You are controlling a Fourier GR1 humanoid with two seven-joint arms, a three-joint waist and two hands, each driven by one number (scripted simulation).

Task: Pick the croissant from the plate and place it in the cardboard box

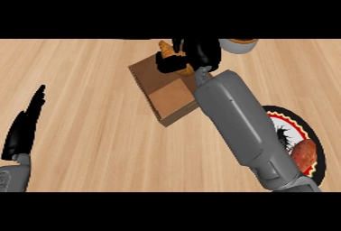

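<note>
Golden croissant [169,51] sits curled in my right hand [190,56], fingers wrapped round it, over the far edge of the cardboard box [166,92]; best to lower it nearer before uncurling, left hand [23,126] resting open.

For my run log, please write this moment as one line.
right hand: holds croissant over cardboard box | left hand: resting open | plate: without croissant
</note>
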